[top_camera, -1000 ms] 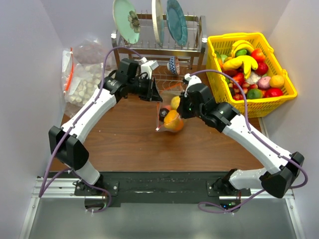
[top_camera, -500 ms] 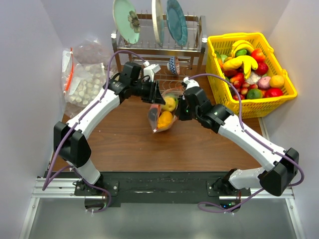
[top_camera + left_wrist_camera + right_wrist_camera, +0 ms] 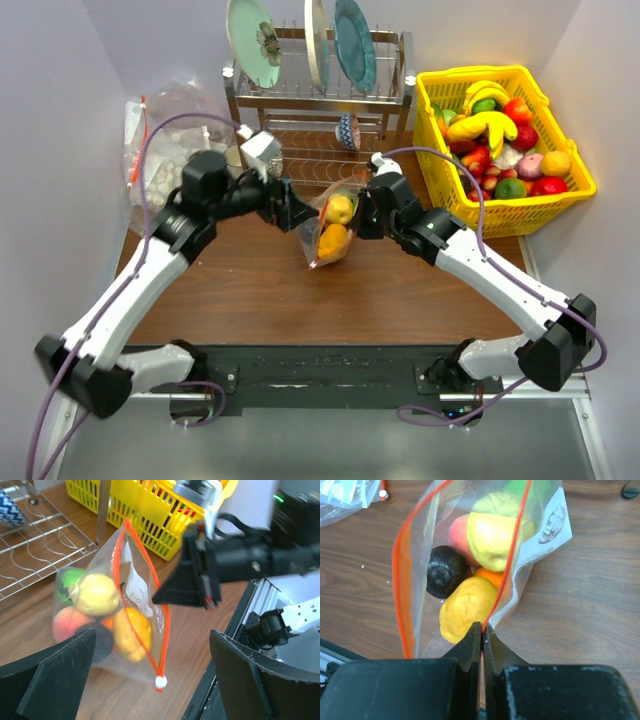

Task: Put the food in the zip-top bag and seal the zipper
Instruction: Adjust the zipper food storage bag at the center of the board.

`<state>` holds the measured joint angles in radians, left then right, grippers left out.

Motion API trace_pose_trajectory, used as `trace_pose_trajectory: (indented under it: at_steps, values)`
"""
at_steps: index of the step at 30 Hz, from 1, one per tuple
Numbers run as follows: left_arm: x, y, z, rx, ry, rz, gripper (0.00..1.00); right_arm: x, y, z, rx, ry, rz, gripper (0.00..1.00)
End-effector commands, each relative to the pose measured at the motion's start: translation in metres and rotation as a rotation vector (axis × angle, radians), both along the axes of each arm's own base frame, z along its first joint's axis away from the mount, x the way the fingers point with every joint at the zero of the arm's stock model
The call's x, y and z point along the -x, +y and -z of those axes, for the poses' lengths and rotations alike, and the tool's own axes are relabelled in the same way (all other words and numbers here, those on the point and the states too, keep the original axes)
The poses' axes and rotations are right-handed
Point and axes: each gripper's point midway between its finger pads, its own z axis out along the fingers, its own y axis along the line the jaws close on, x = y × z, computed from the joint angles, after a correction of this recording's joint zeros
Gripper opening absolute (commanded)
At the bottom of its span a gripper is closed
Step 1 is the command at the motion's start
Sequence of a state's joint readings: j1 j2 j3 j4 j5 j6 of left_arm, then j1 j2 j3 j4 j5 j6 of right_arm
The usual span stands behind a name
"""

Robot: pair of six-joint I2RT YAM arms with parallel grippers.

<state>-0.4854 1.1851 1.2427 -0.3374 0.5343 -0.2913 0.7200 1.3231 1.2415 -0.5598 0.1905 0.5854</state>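
Note:
The clear zip-top bag (image 3: 328, 232) hangs at the table's middle, with the food inside: a yellow lemon-like fruit (image 3: 469, 608), a yellowish peach (image 3: 492, 537), an orange (image 3: 487, 575), a dark round piece (image 3: 445, 571) and a green one (image 3: 520, 487). My right gripper (image 3: 482, 628) is shut on the orange-red zipper (image 3: 514, 550) midway along one side of the mouth. The two strips spread apart and meet at a white slider (image 3: 160, 681). My left gripper (image 3: 291, 212) stands wide open just left of the bag, touching nothing.
A yellow basket (image 3: 572, 160) full of toy fruit stands at the back right. A metal dish rack (image 3: 398, 98) with plates and a small blue bowl (image 3: 347, 130) is behind the bag. Clear bags of white lumps (image 3: 165, 150) lie at the back left.
My left gripper opened, let go of the bag and drew back to the left. The bag stayed almost where it was and now hangs from the right gripper alone.

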Motion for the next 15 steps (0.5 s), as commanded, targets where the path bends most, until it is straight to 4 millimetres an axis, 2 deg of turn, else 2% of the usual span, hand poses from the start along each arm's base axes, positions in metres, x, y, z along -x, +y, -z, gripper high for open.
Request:
trace_pose_trajectory:
  at_steps: [1, 2, 3, 4, 5, 6, 7, 9, 10, 11, 12, 13, 14, 15]
  values:
    - [0.006, 0.014, 0.002, 0.042, -0.167, -0.051, 0.99, -0.015, 0.009, -0.022, -0.068, -0.041, 0.023, 0.00]
    - [0.013, 0.018, -0.009, 0.071, -0.219, -0.055, 0.98, -0.015, 0.010, -0.021, -0.067, -0.038, 0.020, 0.00]
    - [0.016, 0.019, -0.010, 0.086, -0.238, -0.053, 0.98, -0.016, 0.011, -0.022, -0.077, -0.036, 0.016, 0.00]
    - [0.018, 0.020, 0.008, 0.080, -0.222, -0.056, 0.98, -0.017, 0.012, -0.022, -0.078, -0.033, 0.015, 0.00]
    - [0.021, 0.022, -0.004, 0.122, -0.286, -0.064, 0.98, -0.017, 0.013, -0.021, -0.083, -0.029, 0.013, 0.00]
    - [0.022, 0.023, -0.001, 0.136, -0.285, -0.072, 0.98, -0.018, 0.014, -0.022, -0.093, -0.028, 0.012, 0.00]
    - [0.022, 0.024, 0.018, 0.129, -0.257, -0.083, 0.98, -0.018, 0.017, -0.023, -0.102, -0.022, 0.002, 0.00]
    - [0.019, 0.028, 0.021, 0.169, -0.259, -0.142, 0.98, -0.020, 0.019, -0.021, -0.114, -0.007, -0.003, 0.00]
    - [0.020, 0.028, 0.041, 0.163, -0.228, -0.158, 0.98, -0.019, 0.022, -0.024, -0.131, -0.001, -0.018, 0.00]
    - [0.022, 0.028, 0.035, 0.199, -0.260, -0.177, 0.98, -0.021, 0.023, -0.022, -0.139, 0.010, -0.016, 0.00]
    - [0.027, 0.026, 0.055, 0.197, -0.235, -0.168, 0.98, -0.021, 0.024, -0.023, -0.149, 0.016, -0.018, 0.00]
    - [0.037, 0.018, 0.055, 0.215, -0.259, -0.125, 1.00, -0.021, 0.026, -0.026, -0.164, 0.019, -0.032, 0.00]
    - [0.040, 0.020, 0.047, 0.248, -0.300, -0.147, 1.00, -0.022, 0.026, -0.028, -0.173, 0.020, -0.032, 0.00]
    - [0.043, 0.020, 0.059, 0.238, -0.299, -0.154, 1.00, -0.023, 0.027, -0.029, -0.181, 0.021, -0.038, 0.00]
